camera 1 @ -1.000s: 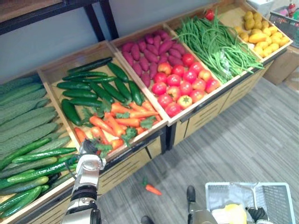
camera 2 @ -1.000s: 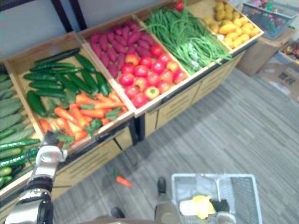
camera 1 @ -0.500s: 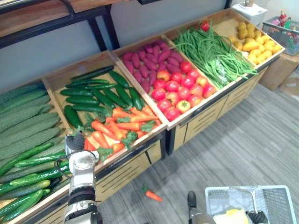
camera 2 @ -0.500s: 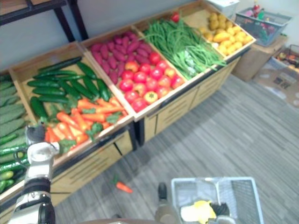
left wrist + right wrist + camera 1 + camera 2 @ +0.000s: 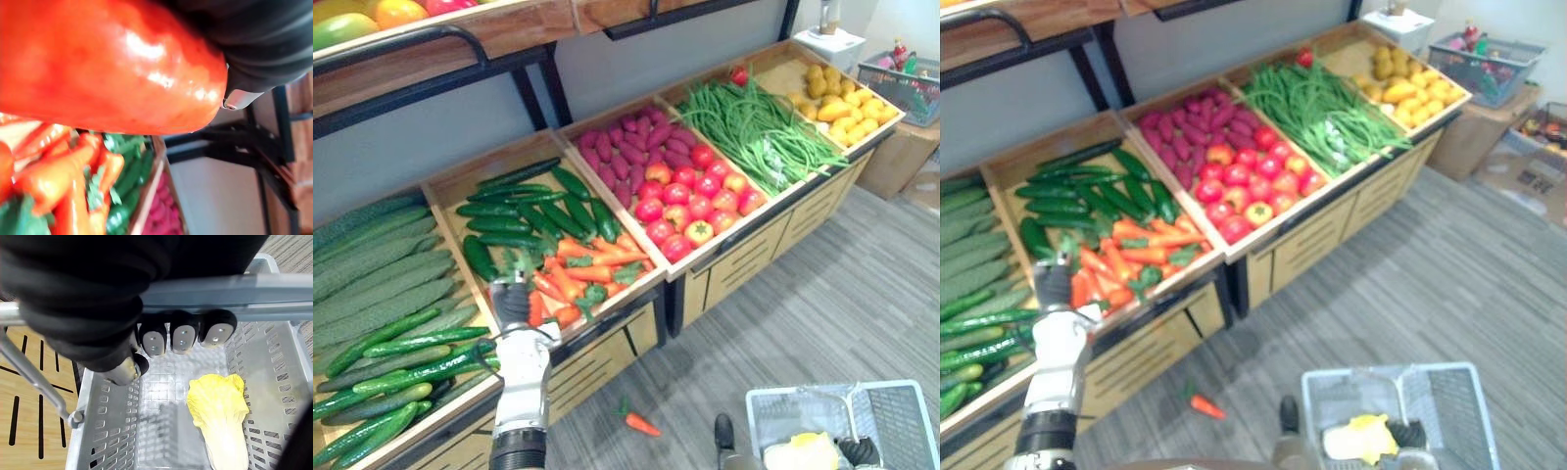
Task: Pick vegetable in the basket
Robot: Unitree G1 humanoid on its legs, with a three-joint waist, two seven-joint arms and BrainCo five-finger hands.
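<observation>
Main risk is a slip. The fingers of the left hand (image 5: 512, 302) look curled round a glossy orange-red tapered carrot (image 5: 98, 63). In the wrist view it sits hard against the dark cover, with one silver finger (image 5: 238, 99) peeking past its blunt end and the rest hidden behind it, so how deep the hold goes is a judgement. The skin is smooth and the body tapers, so a loose wrap could let it slide out on the carry. A small orange carrot with a green top (image 5: 641, 424) on the grey plank floor (image 5: 822, 294) shows where a drop would end.

Second risk: the leafy top sticking up above the hand could drag neighbouring carrots (image 5: 592, 259) over the rim of the pale wooden crate (image 5: 443, 186).

Third: the pale grey perforated plastic basket (image 5: 901, 416) is well apart, low at the robot's right. It hangs from its grey bar handle (image 5: 220, 291) and may swing as the carrot lands.

Pose: the left hand is just over the carrot pile, with the forearm coming up from the bottom edge. The right hand (image 5: 183, 335) has its fingers side by side, hooked round the handle. A pale yellow leafy cabbage (image 5: 220, 416) lies in the basket.
</observation>
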